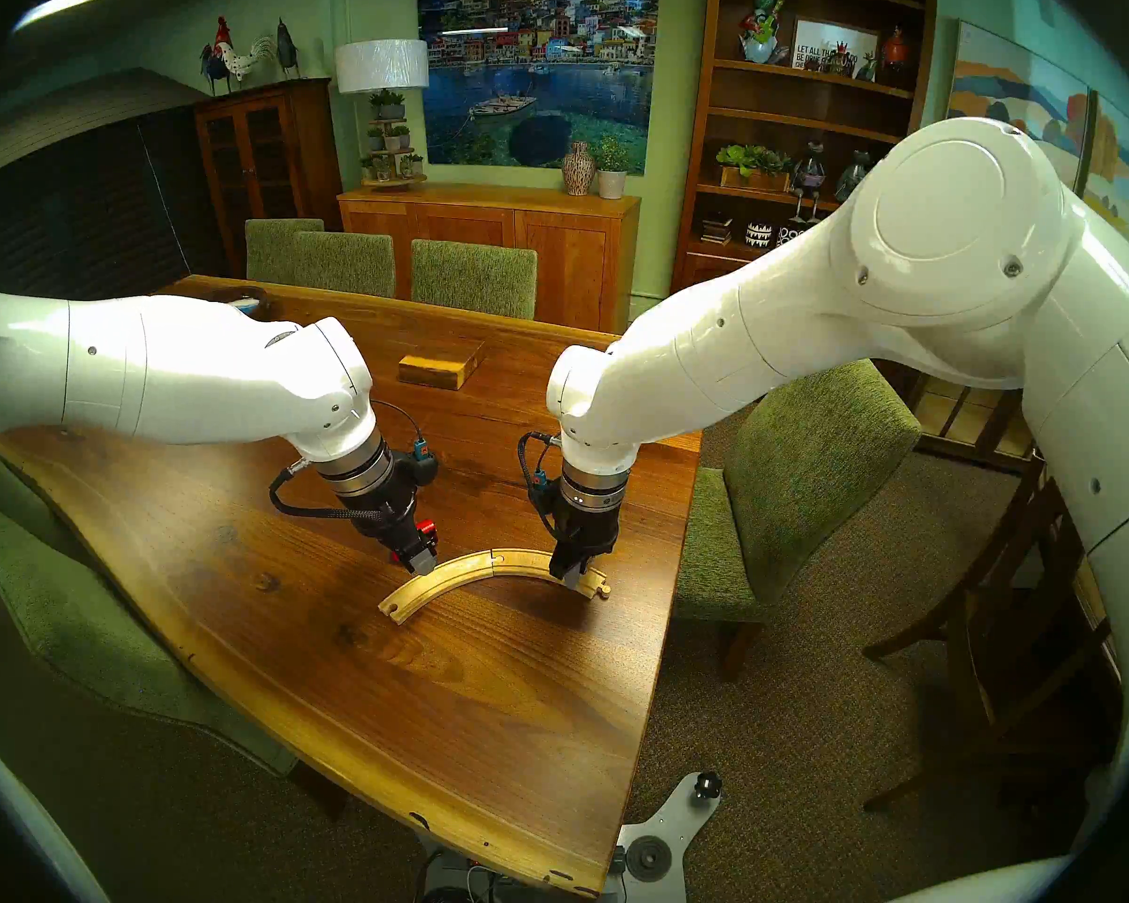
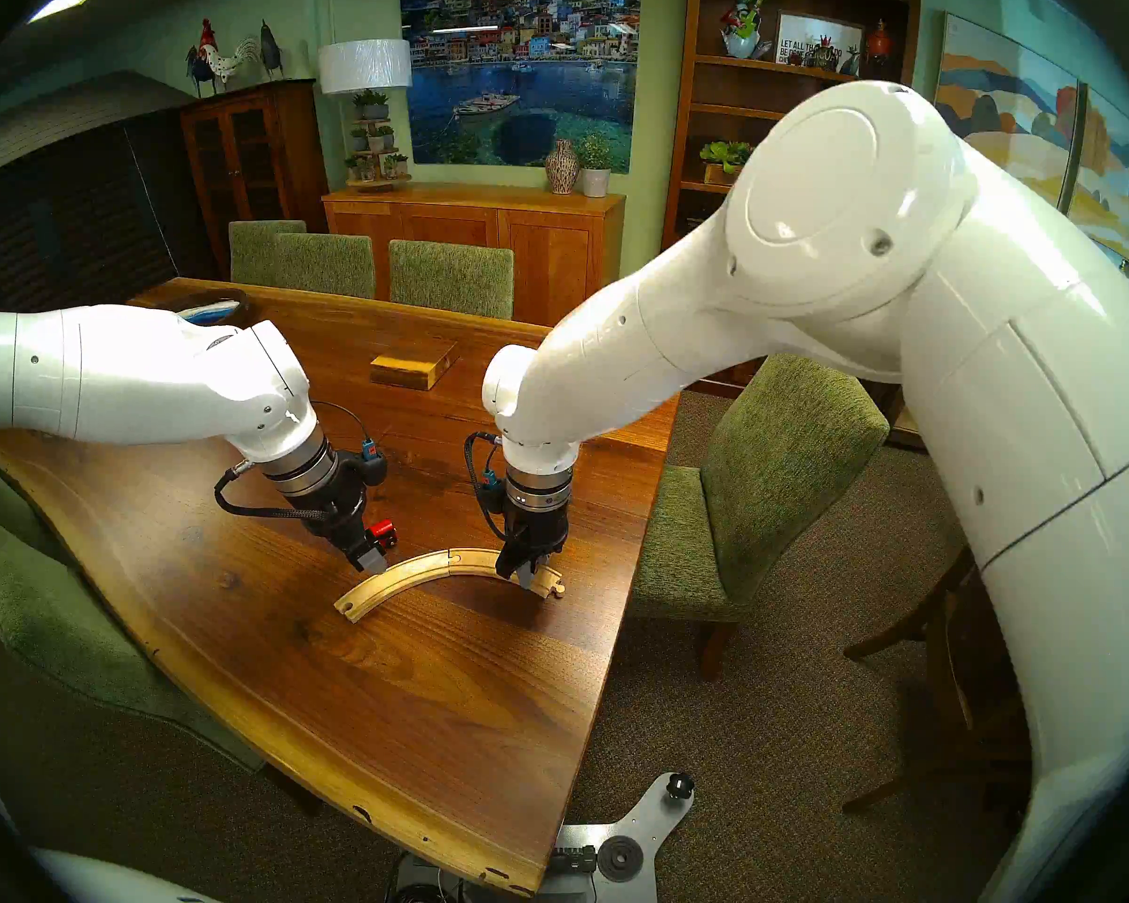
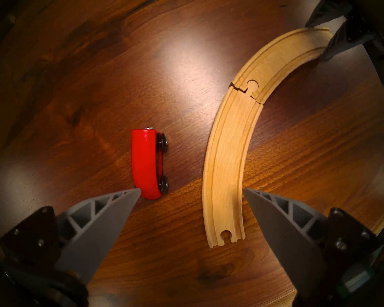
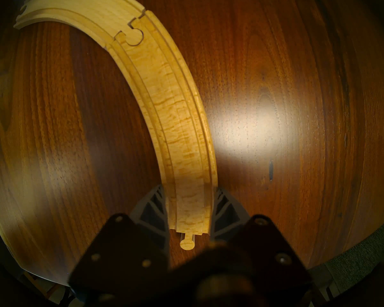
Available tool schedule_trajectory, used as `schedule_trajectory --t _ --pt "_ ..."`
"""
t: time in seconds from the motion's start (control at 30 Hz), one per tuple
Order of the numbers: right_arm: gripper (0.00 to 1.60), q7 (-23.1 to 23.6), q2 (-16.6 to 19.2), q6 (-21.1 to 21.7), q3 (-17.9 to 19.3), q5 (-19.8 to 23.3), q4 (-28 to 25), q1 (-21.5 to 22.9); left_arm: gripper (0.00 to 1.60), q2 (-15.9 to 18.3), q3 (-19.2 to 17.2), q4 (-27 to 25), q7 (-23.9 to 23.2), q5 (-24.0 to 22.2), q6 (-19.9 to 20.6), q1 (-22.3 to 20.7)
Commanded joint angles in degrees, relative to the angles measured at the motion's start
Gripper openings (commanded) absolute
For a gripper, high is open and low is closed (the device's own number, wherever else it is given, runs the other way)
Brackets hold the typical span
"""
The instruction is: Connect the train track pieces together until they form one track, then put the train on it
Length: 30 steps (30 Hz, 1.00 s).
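Observation:
Two pale-wood curved track pieces lie on the table joined into one arc, the left piece (image 1: 418,589) (image 3: 227,158) and the right piece (image 1: 523,559) (image 4: 175,113). The peg sits in the hole at the seam (image 3: 252,87), with a thin gap at the outer edge. The red train (image 3: 145,164) (image 2: 383,529) rests on the table just beyond the left piece, off the track. My left gripper (image 3: 192,190) (image 1: 422,563) hangs open and holds nothing, one tip by the train and the other on the far side of the left piece from the train. My right gripper (image 4: 190,193) (image 1: 571,576) is shut across the right piece near its free peg end.
A rectangular wooden block (image 1: 441,364) lies farther back on the table. A dark bowl (image 2: 213,309) sits at the far left, half hidden by my left arm. The table's right edge (image 1: 679,556) runs close to the track's peg end, with a green chair (image 1: 796,484) beside it.

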Motion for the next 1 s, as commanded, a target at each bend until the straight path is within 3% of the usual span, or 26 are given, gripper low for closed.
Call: schedule_trajectory --t 0.0,0.93,0.97 --pt "0.00 -0.10 0.13 0.15 0.11 0.13 0.34 0.57 1.60 -1.04 -1.65 1.91 -0.40 -0.16 -0.45 -1.37" --pt "0.00 -0.17 0.10 0.23 0.11 0.21 0.44 0.59 1.60 -1.78 -1.43 3.04 -1.51 0.39 -0.60 -1.07" --pt "0.83 -0.20 0.11 0.16 0.11 0.18 0.43 0.62 1.60 -1.78 -1.43 3.05 -1.52 0.40 -0.60 -1.07"
